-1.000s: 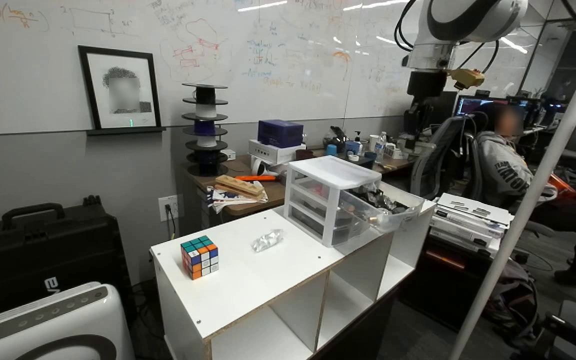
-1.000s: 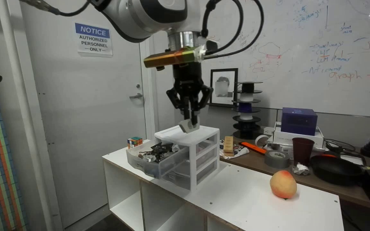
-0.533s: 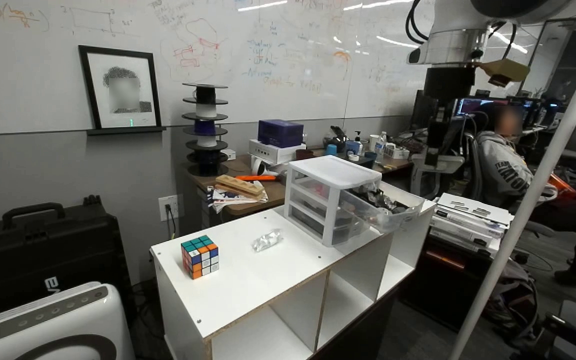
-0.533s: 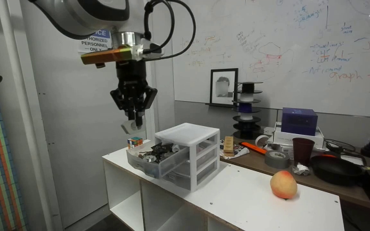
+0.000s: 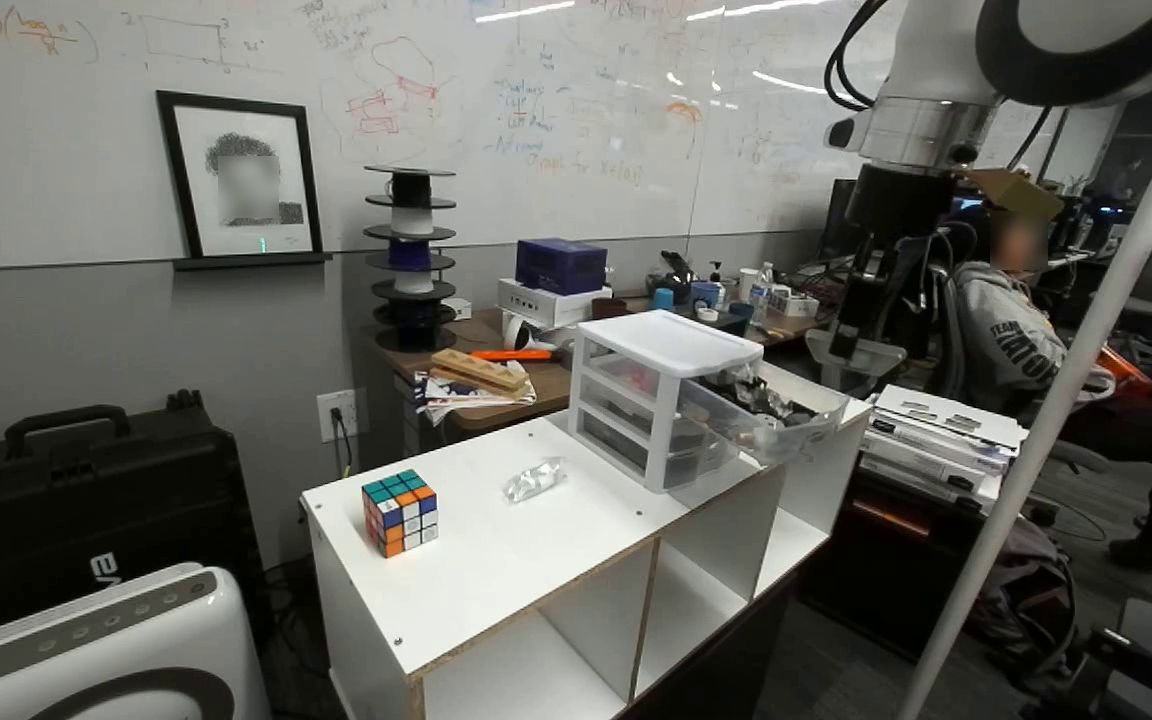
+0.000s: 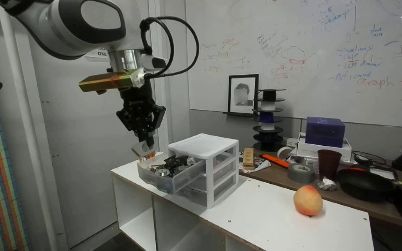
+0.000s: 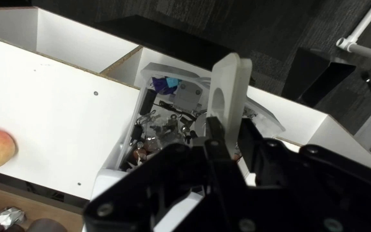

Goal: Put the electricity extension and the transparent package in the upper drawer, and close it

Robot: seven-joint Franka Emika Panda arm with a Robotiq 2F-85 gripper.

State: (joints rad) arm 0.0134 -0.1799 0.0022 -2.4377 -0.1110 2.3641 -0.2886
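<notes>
My gripper (image 6: pixel 146 139) is shut on the electricity extension (image 6: pixel 140 150), a flat off-white piece with a round recess. In the wrist view the extension (image 7: pixel 225 87) sticks out from between the fingertips (image 7: pixel 226 133), above the open drawer. The upper drawer (image 6: pixel 188 176) is pulled far out of the white drawer unit (image 5: pixel 676 342) and holds many small dark and metallic items. Its rim (image 7: pixel 169 69) shows in the wrist view. The transparent package (image 5: pixel 536 481), crinkled and clear, lies on the white shelf top beside the unit. It does not show in the other views.
A puzzle cube (image 5: pixel 401 513) stands on the shelf top (image 5: pixel 496 570) beyond the package. A peach (image 6: pixel 307 200) sits on the unit's opposite side. A white pole (image 5: pixel 1046 430) rises near the arm. A cluttered desk (image 6: pixel 277 176) stands behind, and a person (image 5: pixel 1011 310) sits further back.
My gripper has moved from above the unit's top to the pulled-out drawer's front end, then lowered and tilted, with the extension still held. Drawer, package and cube have not moved.
</notes>
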